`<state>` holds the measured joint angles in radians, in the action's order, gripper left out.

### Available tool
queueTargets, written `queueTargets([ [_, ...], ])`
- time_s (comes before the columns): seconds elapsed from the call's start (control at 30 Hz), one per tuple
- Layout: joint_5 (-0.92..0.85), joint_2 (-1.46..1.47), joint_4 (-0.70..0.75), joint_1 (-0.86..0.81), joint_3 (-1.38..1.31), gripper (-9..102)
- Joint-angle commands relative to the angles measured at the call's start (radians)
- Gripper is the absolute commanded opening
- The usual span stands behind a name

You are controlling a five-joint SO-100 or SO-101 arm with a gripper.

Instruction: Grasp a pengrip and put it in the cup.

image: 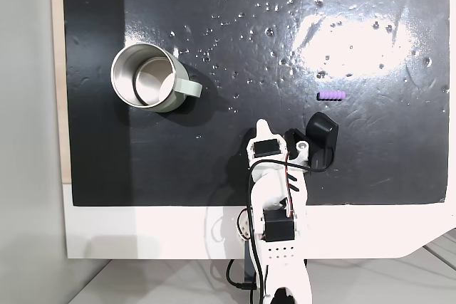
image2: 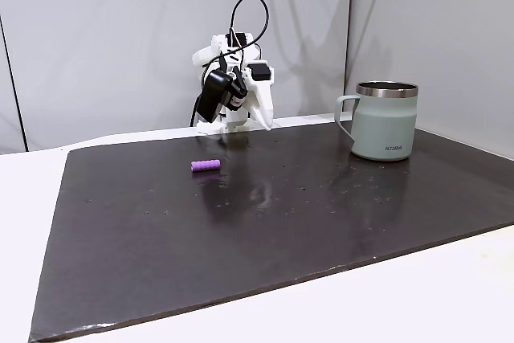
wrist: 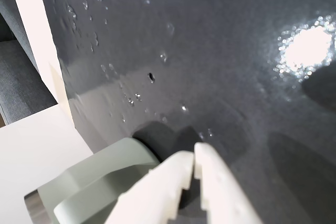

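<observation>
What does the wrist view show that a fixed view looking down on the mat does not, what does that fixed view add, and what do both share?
Wrist view: the gripper close up, fingertips pressed together, with the pale green outer wall of the cup just beside them.
Fixed view: the purple pengrip lying on the mat to the right of the arm, and the cup's empty steel inside.
Shared: the cup, the gripper and the glossy black mat.

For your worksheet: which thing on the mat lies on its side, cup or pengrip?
The pengrip: a small purple tube lying flat. The cup stands upright, mouth up.
</observation>
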<state>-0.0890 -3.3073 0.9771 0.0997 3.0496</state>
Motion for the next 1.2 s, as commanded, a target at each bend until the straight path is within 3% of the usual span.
queueTargets([
  [0.0,-0.02,-0.008,-0.046,0.023,-0.008,0],
  [0.53,-0.023,-0.008,-0.046,0.021,-0.008,0],
  [0.73,-0.137,-0.005,-0.017,-0.071,-0.11,0],
  [0.97,-0.117,0.451,-0.017,-0.147,-0.417,0],
  [1.17,-0.104,0.71,-0.114,-0.193,-0.543,0],
])
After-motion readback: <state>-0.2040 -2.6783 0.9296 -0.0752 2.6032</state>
